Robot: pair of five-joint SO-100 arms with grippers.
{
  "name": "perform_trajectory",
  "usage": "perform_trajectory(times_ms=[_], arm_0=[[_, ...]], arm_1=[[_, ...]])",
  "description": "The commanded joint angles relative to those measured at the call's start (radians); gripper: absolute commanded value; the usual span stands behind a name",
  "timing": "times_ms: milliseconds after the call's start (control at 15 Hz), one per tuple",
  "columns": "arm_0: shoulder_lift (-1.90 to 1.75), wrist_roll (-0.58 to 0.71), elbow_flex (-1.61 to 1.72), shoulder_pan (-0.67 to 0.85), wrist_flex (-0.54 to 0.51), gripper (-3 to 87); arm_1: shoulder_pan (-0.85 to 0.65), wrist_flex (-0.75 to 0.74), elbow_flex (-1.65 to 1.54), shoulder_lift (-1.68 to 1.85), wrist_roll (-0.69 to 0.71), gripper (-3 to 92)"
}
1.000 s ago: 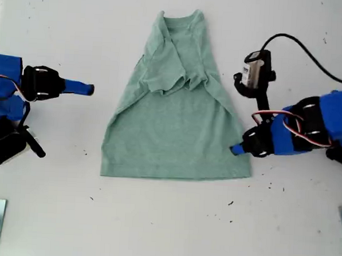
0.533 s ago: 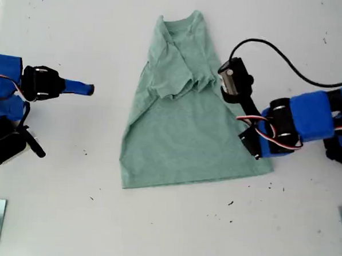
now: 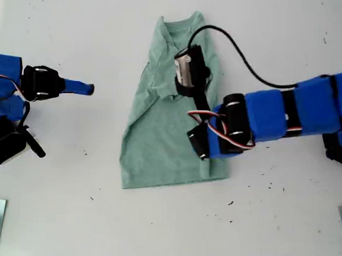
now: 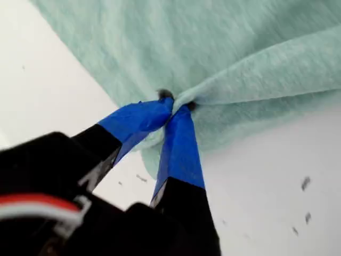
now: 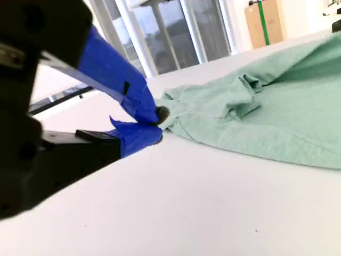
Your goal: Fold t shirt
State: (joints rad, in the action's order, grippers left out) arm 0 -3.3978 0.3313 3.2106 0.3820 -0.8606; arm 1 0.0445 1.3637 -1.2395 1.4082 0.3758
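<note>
White counter (image 3: pixel 61 36), lightly speckled with dark flecks; windows and a tan box show beyond its far edge in the second wrist view.

Count for your check:
- One t shirt (image 3: pixel 159 127), pale sage green, plain. It lies mid-counter, neck toward the exterior view's top, hem toward its bottom. Sleeves are already bunched inward below the collar. The hem corner on the exterior view's right is lifted and drawn over the body of the shirt, leaving a soft fold along that side.
- Two arms, blue and black, one on each side of the t shirt in the exterior view.
- Two tools, both tipped with blue tape.

Tool states:
- My first gripper (image 4: pixel 176 104): clenched on the t shirt. The first wrist view shows both taped tips meeting on a pinch of cloth, with fabric fanning out from the grip. In the exterior view this arm reaches over the t shirt from the exterior view's right, its wrist camera (image 3: pixel 186 70) above the bunched sleeves.
- My second gripper (image 5: pixel 154 124): tips nearly together, nothing between them, held above bare counter well apart from the t shirt, off its edge on the exterior view's left.
</note>
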Motion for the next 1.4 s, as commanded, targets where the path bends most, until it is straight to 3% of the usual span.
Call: perform_trajectory(times_ms=[0,267,600,733,800,867,1067,1200,1333], arm_0=[[-0.008,0.003,0.014,-0.012,0.002,-0.2],[-0.017,0.011,0.014,-0.003,-0.002,-0.2],[-0.034,0.011,0.017,-0.008,-0.009,-0.2],[-0.034,0.011,0.017,-0.008,-0.009,-0.2],[-0.034,0.011,0.017,-0.006,-0.009,-0.2],[-0.035,0.011,0.017,-0.006,-0.009,-0.2],[-0.037,0.009,0.018,-0.008,-0.011,-0.2],[-0.031,0.002,0.014,-0.018,-0.012,-0.2],[0.313,-0.169,-0.152,-0.120,0.034,-0.2]], arm_1=[[0.015,-0.067,0.069,0.005,-0.015,31.2],[0.026,-0.215,-0.098,-0.064,-0.017,30.1],[0.002,0.101,0.009,0.433,0.127,29.0],[-0.098,0.132,-0.319,0.781,0.186,26.1],[-0.189,0.080,-0.640,0.999,0.193,10.0],[-0.265,-0.009,-0.982,1.213,0.216,1.7],[-0.428,-0.144,-1.629,1.713,0.287,2.3],[-0.477,-0.206,-1.764,1.796,0.295,2.4],[-0.488,-0.202,-1.764,1.793,0.290,2.4]])
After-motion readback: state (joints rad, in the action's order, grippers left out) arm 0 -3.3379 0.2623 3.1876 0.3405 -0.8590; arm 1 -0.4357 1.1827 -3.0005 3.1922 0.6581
